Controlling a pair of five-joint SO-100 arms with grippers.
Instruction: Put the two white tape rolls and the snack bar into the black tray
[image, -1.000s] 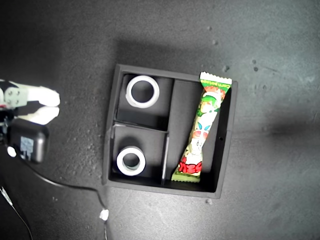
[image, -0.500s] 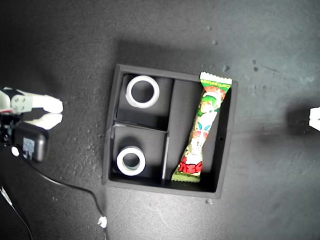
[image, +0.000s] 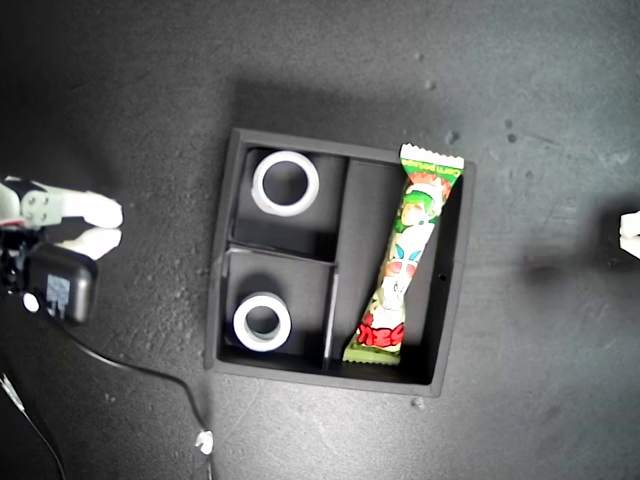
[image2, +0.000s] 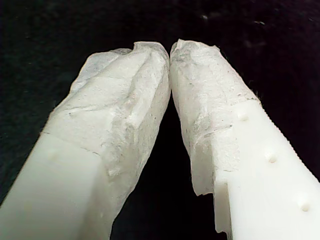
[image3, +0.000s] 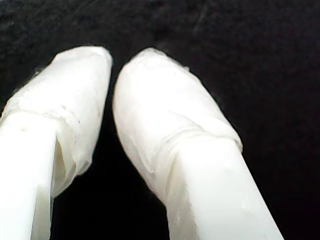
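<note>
Matt black tray (image: 452, 300), glossy bar (image: 405, 262) wrapper, smooth white rolls (image: 285, 183), speckled dark matt counter (image: 120, 90).

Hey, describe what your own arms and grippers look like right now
My first gripper and my second gripper both have chunky white plastic fingers with tips wrapped in white tape. In the exterior view, an arm carries a black box with a thin black cable trailing off.

The snack bar (image: 405, 258) carries cartoon print and a red band of blocky characters near its lower end in the exterior view, too small and blurred to read. Nothing else in the exterior view or either wrist view bears any legible text, number or sign.
</note>
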